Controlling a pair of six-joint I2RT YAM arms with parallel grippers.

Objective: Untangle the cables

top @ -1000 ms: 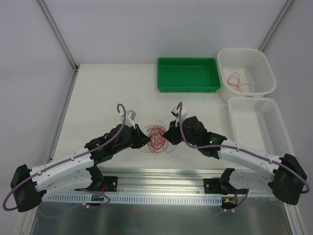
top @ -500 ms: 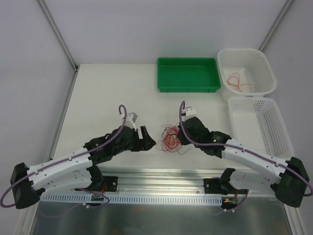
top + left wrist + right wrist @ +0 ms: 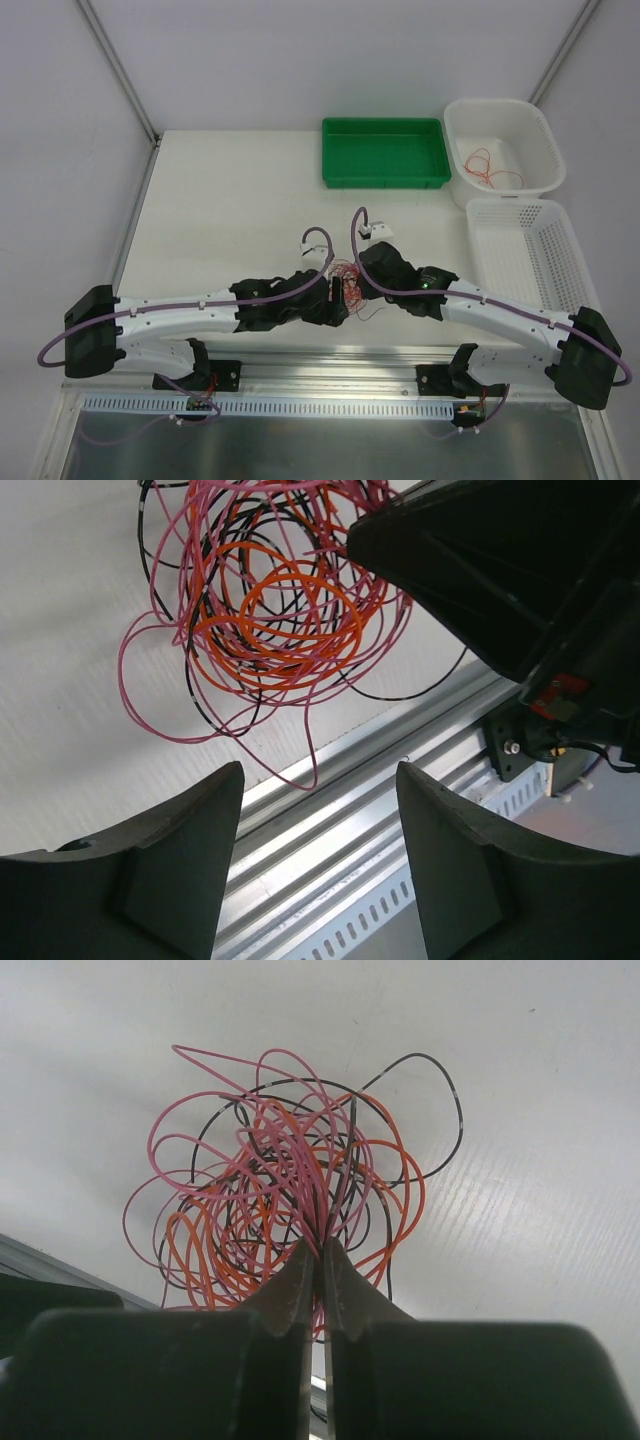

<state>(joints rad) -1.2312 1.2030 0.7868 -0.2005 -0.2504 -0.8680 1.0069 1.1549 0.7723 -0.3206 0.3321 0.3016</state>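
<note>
The cables [image 3: 270, 1210] are a loose ball of thin pink, orange and black wires, hanging just above the white table near its front edge [image 3: 348, 280]. My right gripper [image 3: 321, 1247] is shut on several strands at the top of the ball. In the top view it [image 3: 362, 282] sits just right of the tangle. My left gripper [image 3: 320, 775] is open with nothing between its fingers. It looks down past the tangle [image 3: 265, 610] and sits just left of it [image 3: 334, 292]. The dark body of the right gripper [image 3: 490, 570] covers the tangle's right side.
A green tray [image 3: 385, 155] stands at the back. A white tub [image 3: 545, 140] at the back right holds a red cable [image 3: 487, 166]. A white perforated basket [image 3: 520, 260] is on the right. An aluminium rail [image 3: 350, 825] runs along the table's near edge.
My left gripper has let go of the tangle and opened, and its arm has swung right, close beside the right gripper. The right gripper has carried the tangle slightly right.
</note>
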